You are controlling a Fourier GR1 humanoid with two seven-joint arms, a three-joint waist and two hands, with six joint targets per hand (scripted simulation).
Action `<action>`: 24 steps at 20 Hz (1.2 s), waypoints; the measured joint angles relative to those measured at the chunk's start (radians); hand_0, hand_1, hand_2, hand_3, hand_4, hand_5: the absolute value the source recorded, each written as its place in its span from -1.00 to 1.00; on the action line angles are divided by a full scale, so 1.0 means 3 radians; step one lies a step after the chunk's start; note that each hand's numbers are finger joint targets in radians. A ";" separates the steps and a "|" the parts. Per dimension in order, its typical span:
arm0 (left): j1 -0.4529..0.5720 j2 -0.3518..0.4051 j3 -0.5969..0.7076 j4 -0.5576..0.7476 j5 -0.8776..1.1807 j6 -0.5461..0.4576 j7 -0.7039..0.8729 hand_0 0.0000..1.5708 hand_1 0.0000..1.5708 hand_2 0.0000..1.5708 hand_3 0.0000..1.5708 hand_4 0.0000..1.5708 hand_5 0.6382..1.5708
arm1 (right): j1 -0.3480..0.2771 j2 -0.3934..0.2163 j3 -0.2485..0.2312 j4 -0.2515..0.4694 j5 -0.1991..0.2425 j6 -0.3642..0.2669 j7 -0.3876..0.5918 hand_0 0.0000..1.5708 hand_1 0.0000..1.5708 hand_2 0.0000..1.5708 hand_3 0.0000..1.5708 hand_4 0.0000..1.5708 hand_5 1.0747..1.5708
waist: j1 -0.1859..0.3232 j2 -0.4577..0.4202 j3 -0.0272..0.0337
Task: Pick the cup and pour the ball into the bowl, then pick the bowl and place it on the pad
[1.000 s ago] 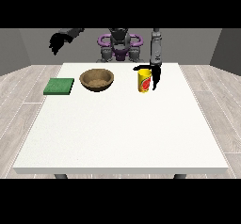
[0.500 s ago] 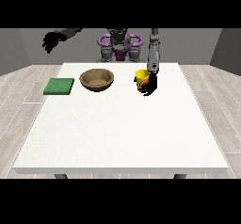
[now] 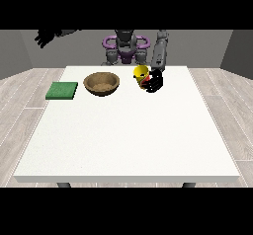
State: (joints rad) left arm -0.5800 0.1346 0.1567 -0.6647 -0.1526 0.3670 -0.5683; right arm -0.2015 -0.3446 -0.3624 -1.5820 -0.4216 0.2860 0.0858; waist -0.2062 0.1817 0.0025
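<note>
Item one, the yellow cup [image 3: 141, 73]: held above the far right part of the white bench [image 3: 126, 130], to the right of the bowl. It is tilted, its long axis off vertical, with the mouth turned up and toward the view's left, in the direction of the bowl. A red patch shows on its lower side next to the fingers. The ball cannot be made out.

The robot hand at the view's right [image 3: 154, 81] is wrapped around the cup's lower right side, black fingers curled against the cup wall. Its grey forearm runs up and back to the robot's shoulder.

Item two, the brown wooden bowl [image 3: 102, 83]: upright on the bench, mouth up, just left of the cup and apart from it. Nothing can be made out inside it.

Item three, the green pad [image 3: 62, 90]: lying flat near the bench's far left edge, left of the bowl and not touching it.

The robot hand at the view's left [image 3: 44, 36] is raised high, well clear of the bench and beyond its left side, holding nothing; whether its fingers are curled or straight cannot be told.
</note>
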 measured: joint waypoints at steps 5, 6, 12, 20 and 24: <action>-0.0211 0.0028 -0.0491 0.0066 -0.0701 0.0537 0.0580 0.73 0.73 1.00 1.00 0.84 0.92 | -0.0005 -0.0016 -0.0012 0.0310 0.0011 0.0053 -0.0006 -1.00 -1.00 -1.00 -0.78 -0.18 0.96 | 0.0023 -0.0274 0.0009; -0.0245 0.0069 -0.0603 0.0119 -0.0880 0.0635 0.0703 0.74 0.74 1.00 1.00 0.85 0.91 | -0.0022 -0.0033 -0.0012 0.0346 0.0005 0.0058 0.0023 -1.00 -1.00 -1.00 -0.75 -0.16 0.97 | 0.0015 -0.0326 0.0012; -0.0570 0.0048 -0.1264 0.0460 -0.1885 0.0947 0.1635 0.73 0.73 1.00 1.00 0.83 0.95 | -0.0023 -0.0030 0.0006 0.0650 0.0051 0.0119 -0.0021 -1.00 -1.00 -1.00 -0.91 -0.12 0.95 | 0.0052 -0.0553 0.0013; -0.1021 -0.0349 -0.1882 0.0647 -0.2726 0.0642 0.2806 0.69 0.69 1.00 1.00 0.79 0.96 | 0.0027 -0.0138 -0.0117 0.1168 0.0064 0.0309 -0.0225 -1.00 -1.00 -1.00 -0.80 -0.11 0.95 | 0.0215 -0.0749 0.0001; -0.1235 -0.0400 -0.2196 0.0710 -0.3102 0.0409 0.3297 0.89 0.89 1.00 1.00 0.52 0.98 | -0.0073 -0.0154 -0.0097 0.1282 0.0076 0.0305 -0.0188 -1.00 -1.00 -1.00 -0.68 -0.11 0.94 | 0.0204 -0.0803 -0.0002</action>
State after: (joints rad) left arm -0.9505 0.0146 -0.5021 -0.4516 -1.0832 0.4895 0.4207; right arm -0.2235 -0.3907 -0.3916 -1.1973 -0.3989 0.3777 0.0293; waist -0.1450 -0.0593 0.0019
